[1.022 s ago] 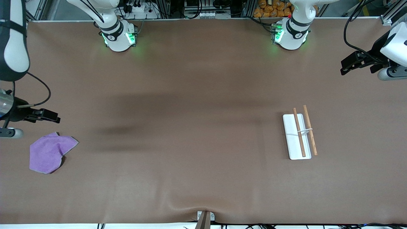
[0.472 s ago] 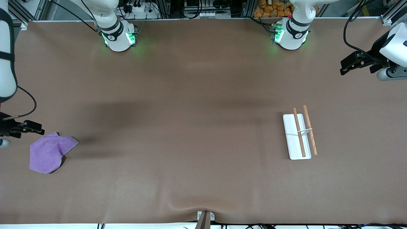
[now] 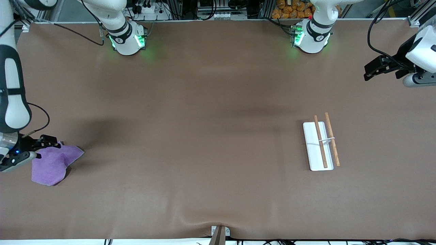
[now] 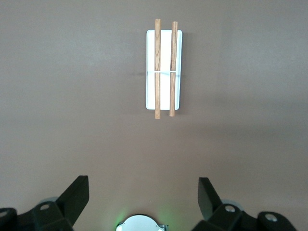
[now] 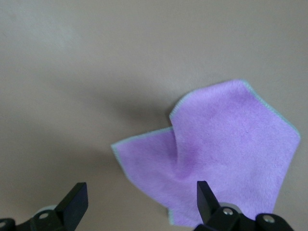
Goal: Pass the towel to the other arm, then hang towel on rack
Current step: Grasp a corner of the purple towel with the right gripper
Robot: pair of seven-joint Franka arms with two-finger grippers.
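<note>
Towel lay purple-face-up at the right arm's end of the table, where we saw the right gripper spread over it, while the left gripper, also spread, waited well apart from the rack.

The front view looks down from high across the table and faces both bases. The left wrist view looks straight down from well above the rack, which the front view also shows. The right wrist view looks down from close above the towel, shared with the front view.
</note>
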